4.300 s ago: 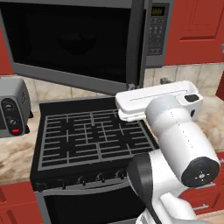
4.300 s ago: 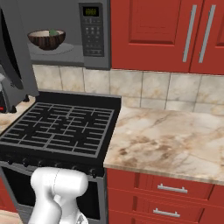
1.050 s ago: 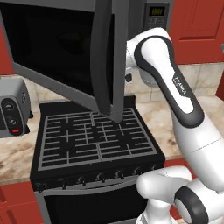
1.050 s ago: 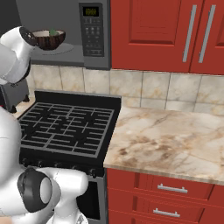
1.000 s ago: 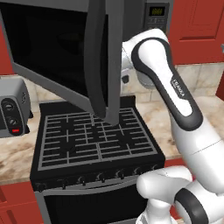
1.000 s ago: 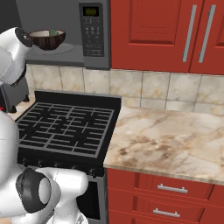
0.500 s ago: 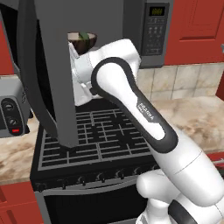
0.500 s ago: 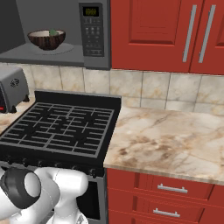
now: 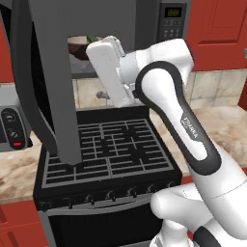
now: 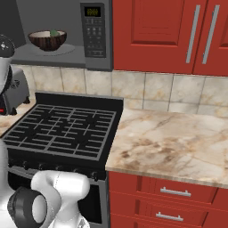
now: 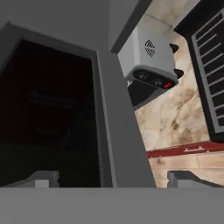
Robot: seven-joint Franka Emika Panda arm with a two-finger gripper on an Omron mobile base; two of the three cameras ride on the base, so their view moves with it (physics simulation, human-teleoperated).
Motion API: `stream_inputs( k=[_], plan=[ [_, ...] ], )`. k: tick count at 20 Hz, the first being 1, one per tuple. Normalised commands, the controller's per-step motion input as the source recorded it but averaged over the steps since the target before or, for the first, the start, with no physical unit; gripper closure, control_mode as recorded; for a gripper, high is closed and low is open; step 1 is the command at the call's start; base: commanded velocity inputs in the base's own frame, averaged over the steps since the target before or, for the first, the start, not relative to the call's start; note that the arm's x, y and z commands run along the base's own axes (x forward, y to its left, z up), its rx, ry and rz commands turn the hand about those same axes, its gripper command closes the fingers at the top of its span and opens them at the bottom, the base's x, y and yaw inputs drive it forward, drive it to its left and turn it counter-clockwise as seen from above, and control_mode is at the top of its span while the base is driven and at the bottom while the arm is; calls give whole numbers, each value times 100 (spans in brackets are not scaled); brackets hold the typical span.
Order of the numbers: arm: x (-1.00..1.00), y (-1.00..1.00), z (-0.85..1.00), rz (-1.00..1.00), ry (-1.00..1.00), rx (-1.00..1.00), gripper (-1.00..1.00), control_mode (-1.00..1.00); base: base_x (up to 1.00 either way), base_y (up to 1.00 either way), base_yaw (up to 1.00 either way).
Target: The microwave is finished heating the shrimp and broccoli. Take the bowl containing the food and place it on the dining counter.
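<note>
The microwave (image 10: 62,35) door stood wide open. The bowl (image 10: 47,40) sat inside, broccoli (image 10: 54,32) showing. The hand (image 11: 113,178) hung by the door edge, fingers apart, holding nothing.

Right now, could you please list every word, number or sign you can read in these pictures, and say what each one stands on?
"FRANKA": probably, small white lettering on the arm's black band, partly blurred.
Microwave display: greenish digits, too blurred to read.
Microwave button panel: labels too small to read.
Toaster oven: a dark fan-shaped emblem on its side, no legible text.
</note>
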Motion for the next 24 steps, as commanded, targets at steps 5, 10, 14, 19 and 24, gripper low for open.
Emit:
stream_inputs(
  k=[5,10,14,19,24],
  plan=[
    [40,-100,41,-22,0,0,-100,-100,0,0,0],
    [50,-100,49,-22,0,0,-100,-100,0,0,0],
    [63,-100,26,-20,0,0,-100,-100,0,0,0],
    [76,-30,-1,-7,-6,0,-100,-100,0,0,0],
    [73,26,-38,0,5,-8,-100,-100,0,0,0]
  ],
)
